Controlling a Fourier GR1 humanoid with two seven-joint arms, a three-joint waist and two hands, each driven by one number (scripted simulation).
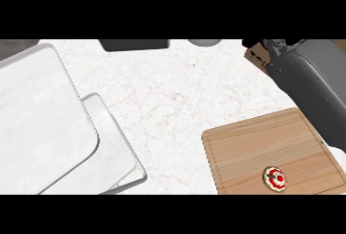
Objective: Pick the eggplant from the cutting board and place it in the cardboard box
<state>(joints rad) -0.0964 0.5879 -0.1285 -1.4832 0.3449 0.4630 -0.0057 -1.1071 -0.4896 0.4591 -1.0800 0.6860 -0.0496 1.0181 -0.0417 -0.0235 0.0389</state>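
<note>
The wooden cutting board (263, 146) lies at the lower right with only a small red and white round mark (275, 178) on it. No eggplant shows anywhere. My right forearm (310, 87) crosses the board's far right corner and runs up to the top right. There my right hand (273, 45) is over a corner of the brown cardboard box (255, 57), and the view's edge cuts it off. What it holds, if anything, is hidden. My left hand is out of view.
Two pale, flat panels (40, 119) with rounded corners, one overlapping the other, fill the left side. At the far edge sit a dark flat object (134, 44) and a grey round thing (205, 42). White marble counter (175, 100) lies between the panels and the board.
</note>
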